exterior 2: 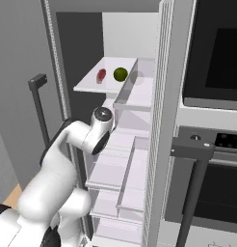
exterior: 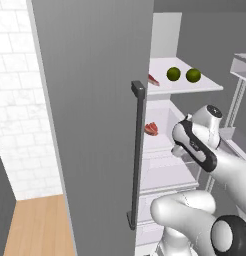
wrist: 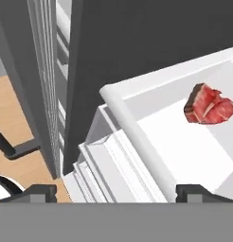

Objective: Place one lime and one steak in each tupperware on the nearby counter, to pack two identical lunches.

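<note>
Gripper (wrist: 116, 191) inside the open fridge, jaws spread wide apart and holding nothing, poised above a white drawer (wrist: 137, 137). One steak (wrist: 209, 105) lying in that drawer, off to one side of the fingertips. Two limes (exterior: 173, 74) (exterior: 193, 75) and a second steak (exterior: 153, 79) resting on the shelf (exterior: 195, 86) above.

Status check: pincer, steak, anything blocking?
Pincer open, empty, inside fridge. Red raw steak ahead in white drawer, untouched. Drawer's front rim between pincer and steak.
</note>
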